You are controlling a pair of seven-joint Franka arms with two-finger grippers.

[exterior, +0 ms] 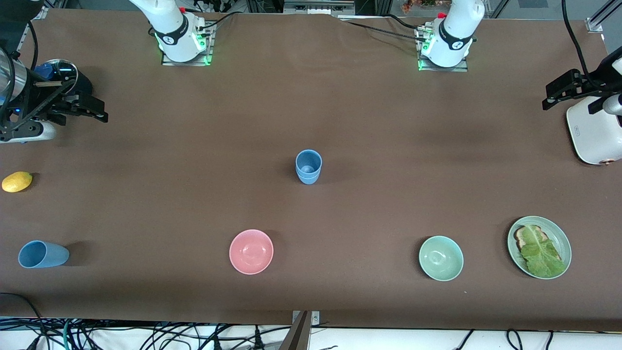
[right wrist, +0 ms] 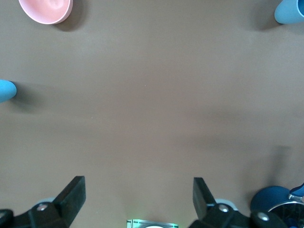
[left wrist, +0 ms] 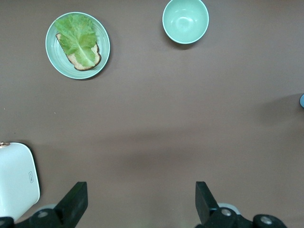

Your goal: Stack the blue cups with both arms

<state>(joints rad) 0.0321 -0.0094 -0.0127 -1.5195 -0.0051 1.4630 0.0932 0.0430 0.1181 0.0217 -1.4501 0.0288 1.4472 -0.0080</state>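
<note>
Both pincers spread, empty: right pincer (exterior: 92, 111) and left pincer (exterior: 559, 95) at bench (exterior: 388, 146) ends. Right should grasp lying blue cup (exterior: 43, 254) by rim, upright it, lower squarely into centre stack (exterior: 308, 166)

Soft brown table, dull cups, shiny bowls

The table (exterior: 388, 146) looks like matt brown cloth. The blue cups (exterior: 308, 166) look like dull plastic. The pink bowl (exterior: 251, 252) and green bowl (exterior: 441, 258) look smooth and shiny.

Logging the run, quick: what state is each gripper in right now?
Left gripper: open, holding nothing, over bare table near the white appliance.
Right gripper: open, holding nothing, over bare table at its own end.
</note>
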